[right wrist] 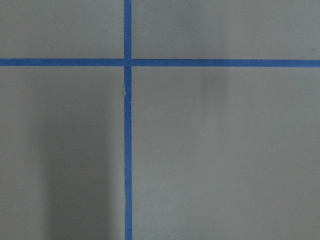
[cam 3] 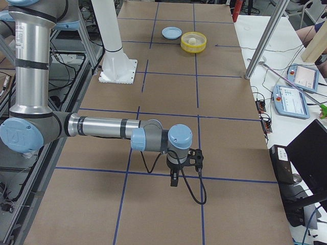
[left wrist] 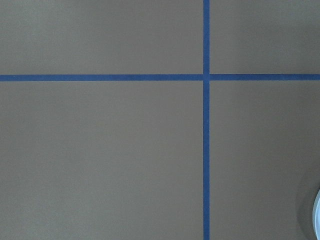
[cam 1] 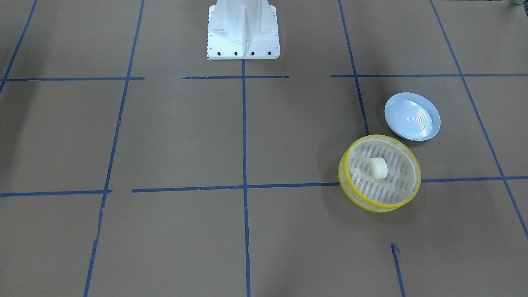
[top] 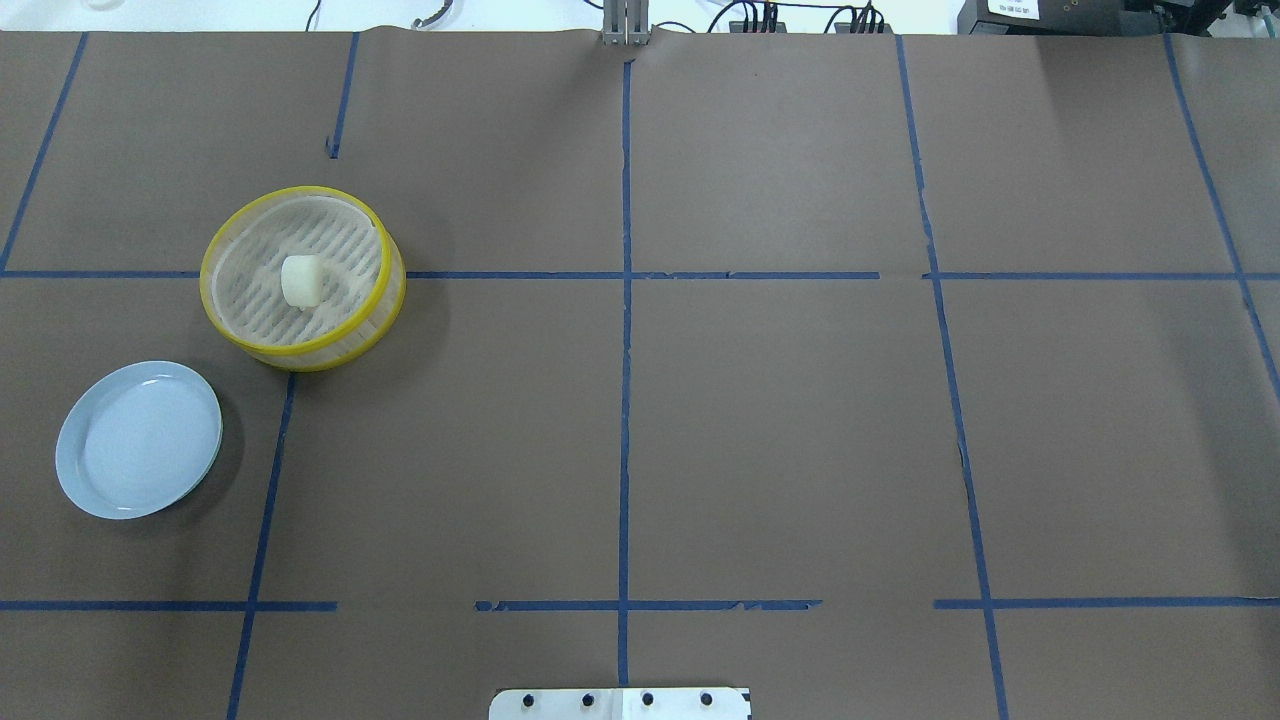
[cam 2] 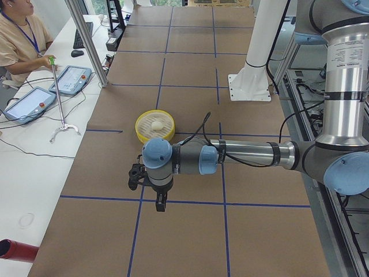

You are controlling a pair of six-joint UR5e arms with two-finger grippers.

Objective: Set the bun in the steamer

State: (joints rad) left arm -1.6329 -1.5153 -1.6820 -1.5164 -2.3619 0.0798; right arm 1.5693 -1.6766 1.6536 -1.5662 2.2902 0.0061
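The cream-white bun (cam 1: pixel 378 168) lies on the slotted floor inside the yellow-rimmed steamer (cam 1: pixel 345 181); both show in the overhead view too, the bun (top: pixel 300 280) in the steamer (top: pixel 300 191). Neither gripper shows in the overhead or front view. In the exterior left view my left gripper (cam 2: pixel 160 202) hangs well short of the steamer (cam 2: pixel 151 138), over bare table. In the exterior right view my right gripper (cam 3: pixel 174 179) hangs far from the steamer (cam 3: pixel 193 48). I cannot tell whether either is open or shut. The right wrist view shows only brown table and blue tape.
An empty pale blue ridged plate (cam 1: pixel 412 116) sits beside the steamer, nearer the robot (top: pixel 138 440); its edge shows in the left wrist view (left wrist: pixel 317 210). The white robot base (cam 1: pixel 243 33) stands midway along the table's edge. A person sits at the side desk (cam 2: pixel 20 40).
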